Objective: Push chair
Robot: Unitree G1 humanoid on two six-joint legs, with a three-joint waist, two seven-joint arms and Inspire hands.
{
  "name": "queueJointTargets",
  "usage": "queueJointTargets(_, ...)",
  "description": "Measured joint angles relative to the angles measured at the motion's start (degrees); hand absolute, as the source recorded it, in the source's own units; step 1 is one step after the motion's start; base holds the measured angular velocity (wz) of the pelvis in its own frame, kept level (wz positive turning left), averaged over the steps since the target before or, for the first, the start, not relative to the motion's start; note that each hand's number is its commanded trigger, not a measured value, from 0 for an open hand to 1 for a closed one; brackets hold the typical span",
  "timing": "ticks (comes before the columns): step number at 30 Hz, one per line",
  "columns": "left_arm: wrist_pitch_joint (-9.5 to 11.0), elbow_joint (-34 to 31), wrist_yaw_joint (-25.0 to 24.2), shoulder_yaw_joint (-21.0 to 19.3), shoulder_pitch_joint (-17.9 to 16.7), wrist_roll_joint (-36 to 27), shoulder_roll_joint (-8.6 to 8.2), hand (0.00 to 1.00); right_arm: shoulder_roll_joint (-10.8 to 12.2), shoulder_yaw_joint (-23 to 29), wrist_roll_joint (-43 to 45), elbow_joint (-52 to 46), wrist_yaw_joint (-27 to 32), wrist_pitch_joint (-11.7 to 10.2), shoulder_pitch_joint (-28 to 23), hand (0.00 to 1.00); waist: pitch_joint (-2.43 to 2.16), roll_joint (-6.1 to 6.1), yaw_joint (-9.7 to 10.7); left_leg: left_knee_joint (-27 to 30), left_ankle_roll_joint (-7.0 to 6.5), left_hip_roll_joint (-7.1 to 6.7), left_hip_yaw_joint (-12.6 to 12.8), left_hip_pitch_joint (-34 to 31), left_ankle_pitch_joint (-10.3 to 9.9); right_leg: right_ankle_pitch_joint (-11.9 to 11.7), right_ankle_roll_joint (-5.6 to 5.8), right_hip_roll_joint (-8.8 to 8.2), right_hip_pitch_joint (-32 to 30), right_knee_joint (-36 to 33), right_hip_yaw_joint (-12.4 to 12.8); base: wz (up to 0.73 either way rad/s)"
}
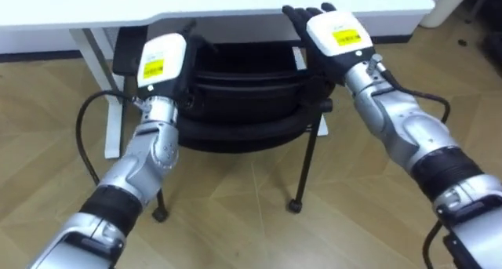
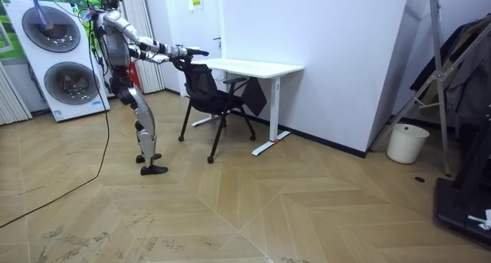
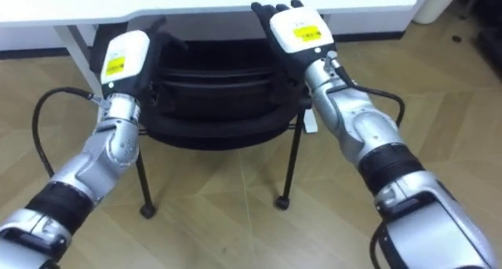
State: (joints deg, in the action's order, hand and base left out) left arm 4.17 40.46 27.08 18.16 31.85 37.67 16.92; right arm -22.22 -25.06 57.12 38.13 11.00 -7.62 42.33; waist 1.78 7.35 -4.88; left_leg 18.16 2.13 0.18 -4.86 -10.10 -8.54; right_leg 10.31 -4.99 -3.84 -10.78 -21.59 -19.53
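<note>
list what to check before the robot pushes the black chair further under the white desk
1. Left hand on the backrest of the black thin-legged chair, left side: ok.
2. Right hand at the backrest's right side, fingers straight: ok. Firm contact: cannot tell.
3. Chair's seat points towards the white rectangular desk: ok.
4. Chair legs stand on the wooden floor: ok.
5. Space under the desk for the chair to go deeper: cannot tell.
6. Robot stands behind the chair, arms stretched out to it: ok.
</note>
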Motion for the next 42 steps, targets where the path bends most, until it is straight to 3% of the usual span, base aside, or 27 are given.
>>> queueJointTargets(2, -0.02, -0.75, -0.72, -0.26, 0.34, -0.03, 2.45, 0.0, -1.54, 0.01, -0.14, -1.53, 0.31, -0.27, 3.48, 0.0, 0.02, 0.04, 1.05, -0.4, 0.01, 0.14, 0.24, 0.7, 0.0, -0.22, 0.04, 0.24, 0.59, 0.51, 0.37, -0.08)
queueJointTargets(4, -0.1, -1.41, -3.4, -0.26, 1.75, 0.2, 4.64, 0.0, -4.75, 0.25, -1.31, -3.17, 3.33, -0.3, 10.52, 0.0, 0.06, 0.0, 1.68, -0.75, 0.09, 0.9, 0.44, 0.87, 0.1, -1.66, -0.11, 1.41, 1.68, 3.28, 0.35, -0.07)
queueJointTargets(6, -0.1, -1.45, -4.9, -0.26, 2.82, 0.15, 5.53, 0.0, -6.01, 2.29, -2.35, -3.96, 6.7, -0.13, 14.37, 0.0, 0.13, -0.09, 1.7, -0.77, 0.1, 1.5, 0.34, 1.16, 0.09, -3.16, -0.15, 2.66, 3.57, 6.92, 0.11, 0.02)
queueJointTargets(8, 0.01, -2.85, -5.76, -0.26, 3.06, 0.24, 7.86, 0.0, -7.68, 4.97, -2.55, -7.32, 10.48, -0.6, 16.07, 0.0, 0.16, -0.12, 2.78, -0.73, 0.11, 1.61, -0.11, 0.52, 0.09, -3.82, -0.05, 3.04, 4.21, 8.73, -0.74, 0.17)
queueJointTargets(10, 0.28, -6.96, -8.0, -0.27, 3.08, 1.2, 10.95, 0.0, -11.37, 8.94, -1.23, -11.12, 15.32, -1.71, 16.27, 0.0, 0.16, -0.13, 2.45, -0.79, 0.11, 1.49, -0.1, -0.34, 0.08, -4.02, 0.18, 3.07, 3.72, 9.58, -0.98, 0.09)
queueJointTargets(11, 0.55, -7.88, -8.09, -0.27, 3.08, 1.19, 11.59, 0.0, -12.57, 9.6, -1.41, -11.64, 16.33, -1.68, 16.17, 0.0, 0.16, -0.14, 2.16, -0.81, 0.11, 1.45, -0.09, -0.44, 0.08, -4.08, 0.23, 3.06, 3.71, 9.76, -0.98, 0.0)
queueJointTargets(13, 2.33, -13.62, -7.2, -3.71, 3.66, 0.06, 13.72, 0.0, -18.1, 11.03, -3.57, -12.88, 18.37, -1.5, 16.11, 0.0, 0.16, -0.14, 0.98, -0.85, 0.11, 1.29, -0.08, -0.62, 0.08, -4.09, 0.25, 2.95, 3.7, 9.94, -0.97, 0.07)
queueJointTargets(15, 2.96, -17.02, -2.9, -8.83, 7.46, -4.69, 14.14, 0.0, -20.88, 11.22, -6.27, -14.32, 19.45, -1.08, 16.14, 0.0, 0.15, -0.14, 1.41, -1.24, 0.1, 1.27, -0.03, -0.46, 0.08, -4.03, 0.35, 2.87, 3.93, 9.85, -0.43, 0.2)
queueJointTargets(17, 3.99, -19.87, 2.06, -13.04, 10.12, -9.85, 16.69, 0.0, -21.86, 11.42, -9.9, -17.44, 19.51, -1.11, 16.14, 0.0, 0.11, -0.18, 2.63, -2.51, 0.06, 1.21, -0.02, 0.89, 0.11, -3.8, 0.75, 2.89, 4.6, 9.82, 0.95, 0.06)
queueJointTargets(19, 4.67, -21.48, 5.0, -18.58, 9.49, -12.51, 20.16, 0.0, -22.67, 13.21, -13.26, -21.62, 20.17, -1.29, 16.06, 0.0, -0.05, -0.74, 4.75, -3.74, 0.05, 1.08, 0.14, 3.4, 0.11, -3.52, 1.21, 2.87, 6.59, 9.85, 1.51, -0.02)
queueJointTargets(20, 4.61, -21.48, 5.27, -19.39, 9.24, -12.52, 20.51, 0.0, -23.54, 13.65, -14.11, -22.16, 20.59, -1.27, 16.04, 0.0, -0.12, -0.97, 4.99, -3.81, 0.05, 1.04, 0.15, 3.73, 0.11, -3.48, 1.27, 2.86, 6.94, 9.85, 1.7, 0.06)
queueJointTargets(22, 4.2, -21.52, 6.35, -20.59, 7.76, -12.58, 22.23, 0.0, -27.75, 16.07, -18.01, -24.13, 22.58, -1.04, 16.04, 0.0, -0.38, -1.42, 5.54, -4.02, 0.04, 0.73, 0.51, 4.36, 0.11, -3.11, 1.89, 2.85, 7.46, 9.87, 3.47, 0.06)
queueJointTargets(24, 3.6, -21.95, 6.49, -21.74, 5.84, -13.4, 23.45, 0.0, -29.52, 18.06, -20.3, -25.68, 24.21, -1.02, 15.97, 0.0, -0.58, -1.76, 5.91, -4.11, 0.04, 0.62, 1.1, 4.43, 0.1, -3.01, 2.06, 2.86, 7.46, 10.01, 4.76, -0.09)
queueJointTargets(26, 3.14, -22.47, 7.25, -23.36, 3.0, -13.42, 23.5, 0.0, -30.38, 20.05, -22.87, -27.14, 26.59, -1.17, 14.75, 0.0, -1.08, -2.33, 6.0, -4.39, 0.02, 0.63, 1.7, 4.88, 0.09, -3.01, 2.06, 2.86, 7.5, 10.01, 5.38, -0.14)
queueJointTargets(30, 2.79, -23.77, 9.37, -29.41, -3.5, -14.6, 23.66, 0.0, -31.2, 30.59, -34.62, -29.74, 30.4, -1.66, 4.68, 0.0, -2.14, -3.73, 6.05, -4.89, -0.08, 0.64, 2.08, 5.92, 0.03, -3.03, 2.09, 2.84, 8.05, 10.05, 5.92, -0.1)
queueJointTargets(32, 2.75, -24.63, 11.74, -33.28, -7.47, -16.32, 23.76, 0.0, -31.43, 36.25, -40.37, -30.76, 31.41, -1.6, -1.27, 0.0, -2.35, -4.51, 6.2, -5.11, -0.08, 0.72, 2.91, 6.63, 0.03, -3.01, 2.12, 2.84, 8.45, 10.05, 6.29, -0.13)
queueJointTargets(33, 2.85, -26.77, 13.18, -36.61, -11.65, -18.11, 23.68, 0.0, -31.42, 41.9, -44.17, -32.06, 31.65, -1.89, -7.45, 0.0, -2.57, -4.86, 6.4, -5.56, -0.09, 0.79, 3.11, 7.01, 0.02, -2.94, 2.23, 2.83, 8.64, 10.18, 6.37, -0.09)
queueJointTargets(34, 3.37, -30.14, 14.79, -40.88, -18.21, -20.59, 23.07, 0.0, -31.12, 48.26, -49.52, -34.26, 31.87, -2.03, -15.25, 0.0, -2.51, -5.19, 6.74, -6.03, -0.1, 0.8, 3.18, 7.63, 0.02, -2.86, 2.36, 2.83, 8.86, 10.22, 6.85, -0.13)
queueJointTargets(35, 3.79, -31.55, 15.59, -43.03, -21.69, -21.87, 22.21, 0.0, -30.69, 51.02, -52.07, -34.98, 32.01, -2.33, -19.22, 0.0, -2.49, -5.4, 6.73, -6.4, -0.1, 0.87, 3.35, 8.17, 0.02, -2.84, 2.39, 2.83, 9.11, 10.22, 7.06, -0.17)
queueJointTargets(37, 4.65, -34.3, 18.08, -50.22, -34.17, -25.84, 16.98, 0.0, -25.47, 62.2, -63.07, -36.52, 31.83, -2.84, -35.72, 0.0, -2.43, -5.64, 7.29, -6.84, -0.57, 0.93, 3.99, 9.85, -0.31, -2.16, 2.61, 2.86, 10.76, 10.91, 8.04, -0.13)
queueJointTargets(38, 4.77, -34.74, 18.93, -51.73, -37.42, -27.48, 15.53, 0.0, -23.87, 64.52, -66.39, -36.58, 31.93, -2.85, -39.14, 0.0, -2.37, -5.79, 7.29, -6.88, -0.88, 1.01, 4.16, 9.88, -0.56, -1.79, 2.7, 2.98, 10.84, 10.81, 8.31, -0.04)
queueJointTargets(39, 5.0, -34.88, 20.24, -54.06, -42.85, -32.49, 12.56, 0.0, -20.58, 68.67, -73.41, -36.34, 32.41, -2.81, -45.32, 0.0, -2.18, -6.15, 7.58, -6.87, -1.12, 1.14, 5.05, 9.98, -0.75, -1.46, 2.78, 3.09, 10.67, 10.6, 8.7, -0.12)
queueJointTargets(40, 4.97, -34.84, 21.73, -56.24, -46.47, -37.79, 9.56, 0.0, -16.39, 72.14, -79.48, -36.15, 33.09, -2.83, -50.61, 0.0, -2.11, -6.43, 7.6, -6.85, -1.1, 1.36, 5.83, 10.01, -1.13, -1.17, 2.76, 3.26, 9.98, 10.03, 9.35, -0.18)
queueJointTargets(41, 4.99, -34.83, 22.86, -57.05, -47.88, -40.23, 8.35, 0.0, -14.05, 73.37, -82.06, -35.91, 33.55, -2.94, -52.84, 0.0, -2.07, -6.47, 7.51, -6.81, -0.99, 1.53, 6.21, 10.02, -1.5, -0.94, 2.71, 3.34, 9.65, 9.57, 9.62, -0.25)
queueJointTargets(42, 5.43, -34.67, 24.81, -57.82, -51.58, -44.7, 6.37, 0.0, -9.31, 74.12, -87.68, -34.59, 34.02, -3.74, -58.21, 0.0, -2.06, -6.39, 7.25, -6.83, -0.97, 1.57, 6.6, 10.15, -1.67, -0.52, 2.67, 3.34, 9.33, 8.64, 10.11, -0.22)
